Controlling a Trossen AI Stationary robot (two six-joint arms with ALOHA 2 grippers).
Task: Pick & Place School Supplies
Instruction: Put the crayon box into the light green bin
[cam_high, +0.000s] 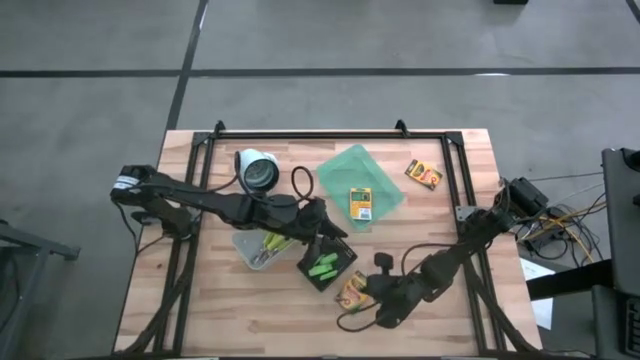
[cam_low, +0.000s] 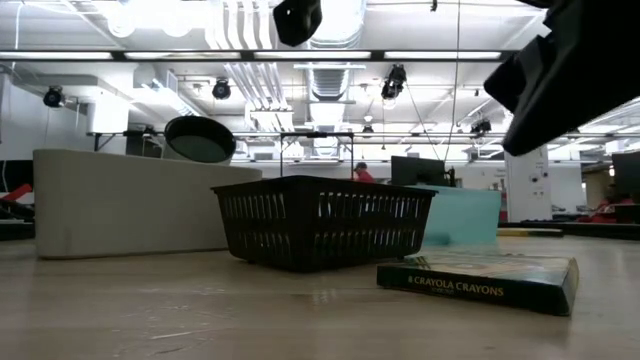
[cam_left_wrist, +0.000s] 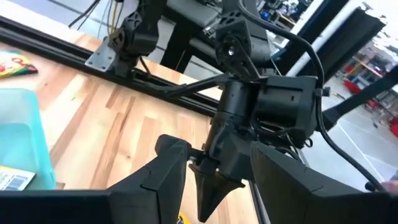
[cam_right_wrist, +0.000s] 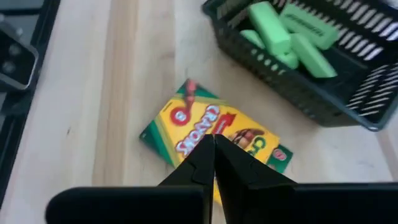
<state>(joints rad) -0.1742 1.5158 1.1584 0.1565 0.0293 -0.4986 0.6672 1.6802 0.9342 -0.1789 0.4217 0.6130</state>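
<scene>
The right gripper (cam_right_wrist: 213, 163), fingers pressed together and empty, hung directly over the crayon box (cam_right_wrist: 211, 134) lying flat just beside the black basket (cam_right_wrist: 323, 99), its long axis slanting across the fingers, while the open left gripper (cam_high: 325, 222) waited farther off above the basket.

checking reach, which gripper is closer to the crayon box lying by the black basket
Right. The right gripper, shut, hovers directly over that crayon box; the left gripper sits beyond the black basket.
</scene>
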